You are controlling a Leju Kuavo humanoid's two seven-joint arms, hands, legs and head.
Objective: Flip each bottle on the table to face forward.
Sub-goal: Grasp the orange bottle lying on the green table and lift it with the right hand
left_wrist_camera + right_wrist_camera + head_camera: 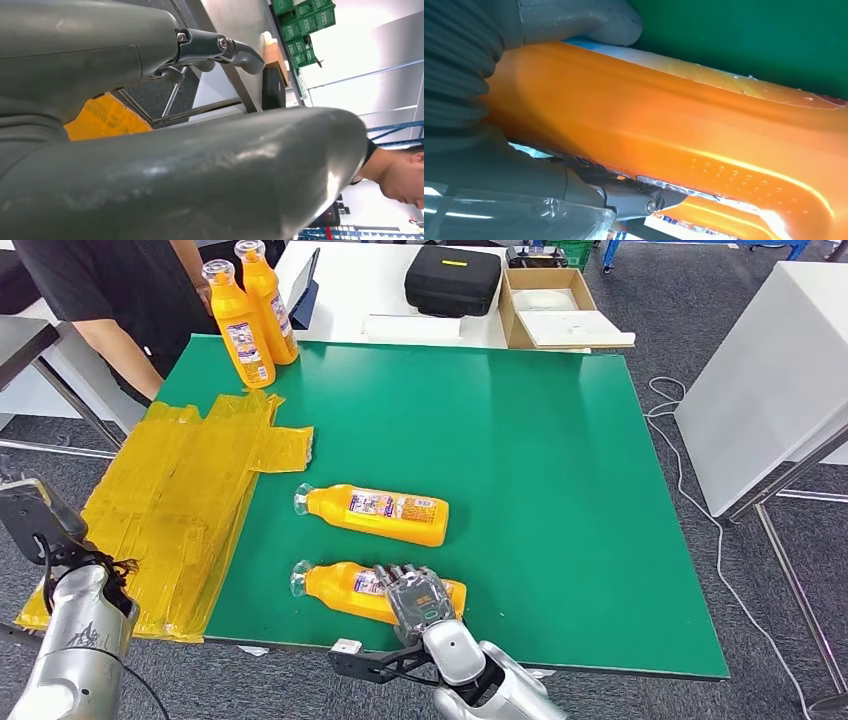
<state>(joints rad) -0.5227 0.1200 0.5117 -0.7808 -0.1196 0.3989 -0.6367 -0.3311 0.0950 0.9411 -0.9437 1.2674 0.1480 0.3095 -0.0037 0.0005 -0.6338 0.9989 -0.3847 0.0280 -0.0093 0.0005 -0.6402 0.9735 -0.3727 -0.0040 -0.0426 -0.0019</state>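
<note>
- Left hand [150, 140]: off the worktop's left edge, beside the yellow sheet. In the left wrist view the thumb and the fingers [235, 50] stand apart with nothing between them.
- Yellow sheet [170, 510]: crumpled plastic film, spread over the left part of the green worktop [560, 470] and hanging past its near-left corner.
- Person [120, 300]: dark shirt, standing at the far-left corner of the worktop, one forearm lowered beside the sheet.
- Two upright bottles [250, 315]: orange, clear caps, standing just beside each other at the far-left edge of the worktop, labels showing.
- Middle bottle [380, 513]: orange, lying on its side right of the sheet, cap pointing toward the sheet, label up.
- Near bottle [345, 590]: lying on its side close to the worktop's front edge, nearer the robot than the middle bottle and roughly parallel to it, cap also toward the sheet.
- Right hand [420, 600]: over the base half of the near bottle. In the right wrist view the thumb lies on one flank and the fingers [634, 197] on the other, open around the orange body.
- Black case [452, 278] and open cardboard box [545, 305]: on the white table beyond the worktop's far edge, box right of the case.
</note>
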